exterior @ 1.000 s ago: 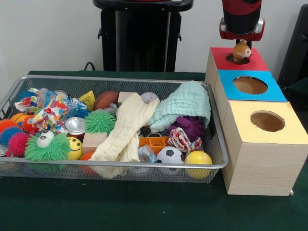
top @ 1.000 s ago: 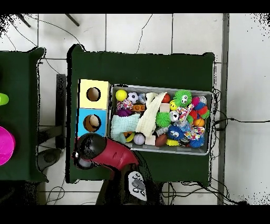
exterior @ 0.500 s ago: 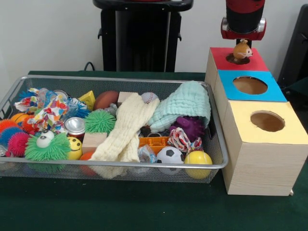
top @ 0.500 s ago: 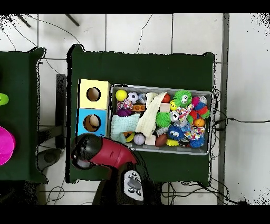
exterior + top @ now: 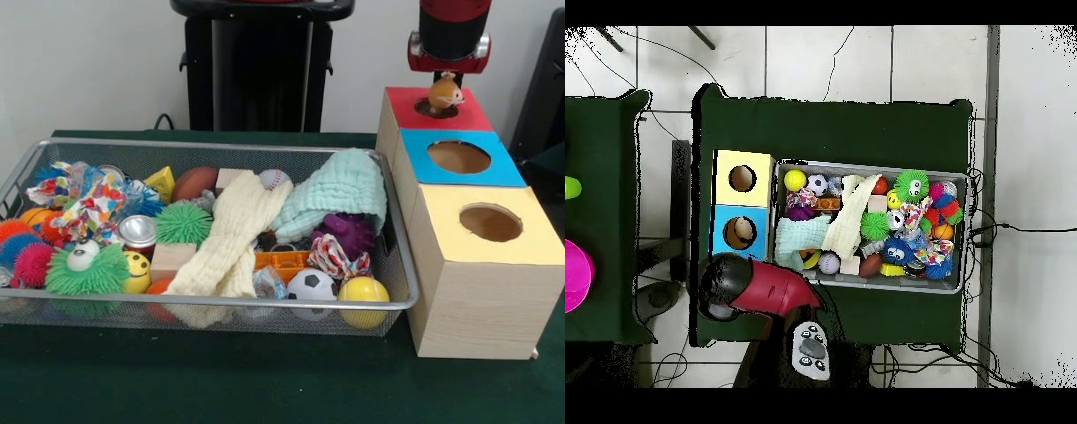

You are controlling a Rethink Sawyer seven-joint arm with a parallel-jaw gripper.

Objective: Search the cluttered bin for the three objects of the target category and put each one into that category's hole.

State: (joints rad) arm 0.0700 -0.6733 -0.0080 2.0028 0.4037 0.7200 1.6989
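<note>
Front view: the arm (image 5: 454, 31) hangs over the red box (image 5: 439, 108), the farthest of three in a row. A small orange toy (image 5: 446, 91) sits just under the gripper (image 5: 447, 78), above the red box's hole (image 5: 436, 109). Whether the jaws grip the toy or have let go cannot be told. Next come the blue box (image 5: 461, 157) and the yellow box (image 5: 490, 225), each with an open round hole. Left of them the wire bin (image 5: 203, 305) holds a cream cloth (image 5: 231, 238), a mint cloth (image 5: 340, 192), a purple spiky ball (image 5: 350, 232), a soccer ball (image 5: 312, 289), a yellow ball (image 5: 363, 296), a green spiky ball (image 5: 183, 223), a can (image 5: 138, 232) and a green fuzzy toy with eyes (image 5: 86, 269).

Overhead view: the arm (image 5: 755, 285) covers the red box. The blue box (image 5: 740, 232) and yellow box (image 5: 743, 178) show beside the bin (image 5: 870, 284). The toy and the gripper are hidden.
</note>
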